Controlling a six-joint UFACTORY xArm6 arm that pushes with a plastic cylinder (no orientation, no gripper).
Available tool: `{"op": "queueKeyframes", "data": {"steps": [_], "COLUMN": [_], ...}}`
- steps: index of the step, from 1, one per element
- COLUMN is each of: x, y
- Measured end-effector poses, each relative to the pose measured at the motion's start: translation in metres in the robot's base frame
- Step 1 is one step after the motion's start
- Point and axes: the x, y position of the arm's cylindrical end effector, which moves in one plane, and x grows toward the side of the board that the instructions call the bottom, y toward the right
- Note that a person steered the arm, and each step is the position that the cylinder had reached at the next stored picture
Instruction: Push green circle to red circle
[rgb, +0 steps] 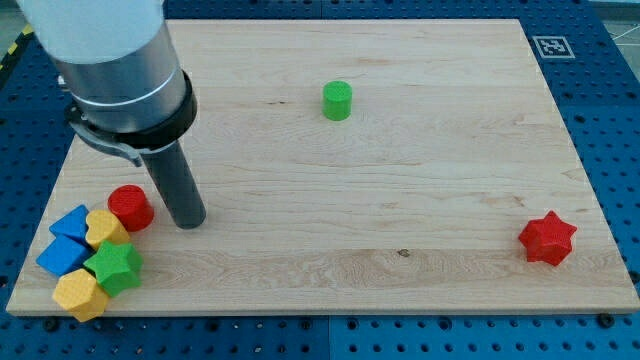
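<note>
A pale wooden board (400, 200) lies on a blue pegged bench. Nearest, at lower left, a cluster of blocks: yellow hexagon (80, 293), green star (115, 266), blue cube (65, 245), yellow heart (104, 228). Just above sits the red circle (130, 207), with my tip (188, 222) just to its right, bare and holding nothing. The green circle (337, 101) lies well apart, toward upper right, so my tip must get round behind it.

At the view's bottom left, you see a cluster of blocks: a blue block (68, 240), a yellow heart (104, 228), a green star (114, 267) and a yellow hexagon (79, 293). At the view's right, note a red star (547, 238); the wooden board (400, 200) bears all of them.
</note>
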Motion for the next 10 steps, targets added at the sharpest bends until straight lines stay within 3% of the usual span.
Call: {"op": "queueKeyframes", "data": {"steps": [1,2,4,5,7,8,9,10], "x": [0.0,-0.013,-0.067,-0.114,-0.214,-0.241,-0.251,-0.223], "y": [-0.004,0.03,0.148,0.172,0.184,0.178,0.166,0.166]}}
